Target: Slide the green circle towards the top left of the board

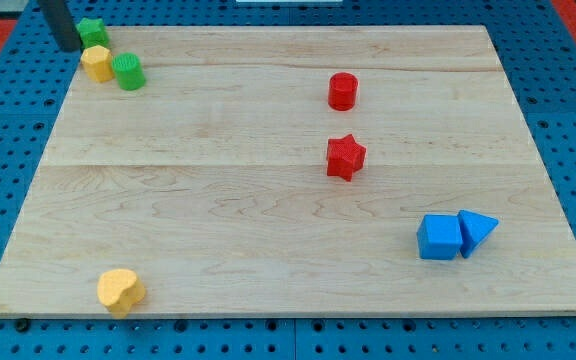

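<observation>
No legible text or markings anywhere.

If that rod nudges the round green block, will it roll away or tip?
The green circle stands on its flat end, squat, so it probably slides rather than rolls or tips. It touches the yellow block, which may move too. My tip sits beyond them.

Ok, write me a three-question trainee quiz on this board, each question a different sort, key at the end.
1. True or false: my tip sits at the view's top left, beside the green star.
2. Which block touches the blue cube? A) red star B) blue triangle C) red cylinder
3. Fill in: the green circle stands right of the yellow ____.

Key: 1 true; 2 B; 3 hexagon.
</observation>
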Robot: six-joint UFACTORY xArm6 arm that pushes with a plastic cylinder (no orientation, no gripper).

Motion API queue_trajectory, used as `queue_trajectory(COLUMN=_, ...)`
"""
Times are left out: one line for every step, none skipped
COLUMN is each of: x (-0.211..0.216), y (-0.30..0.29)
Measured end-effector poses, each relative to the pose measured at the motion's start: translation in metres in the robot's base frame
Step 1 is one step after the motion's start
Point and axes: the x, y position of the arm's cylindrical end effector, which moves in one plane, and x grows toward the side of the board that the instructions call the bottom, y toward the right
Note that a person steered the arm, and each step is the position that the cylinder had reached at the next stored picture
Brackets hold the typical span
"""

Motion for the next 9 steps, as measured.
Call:
queue_trajectory(x=-0.023, y=0.0)
queue_trajectory(x=-0.023, y=0.023)
queue_trajectory(x=-0.023, y=0.053)
queue_trajectory(x=-0.004, y=0.042)
queue_trajectory(x=0.03, y=0.023)
queue_trajectory(x=0.052, y=0.016)
queue_trajectory(x=0.072, y=0.016)
queue_trajectory(x=0.095, y=0.016)
queue_trajectory(x=0.12, y=0.042)
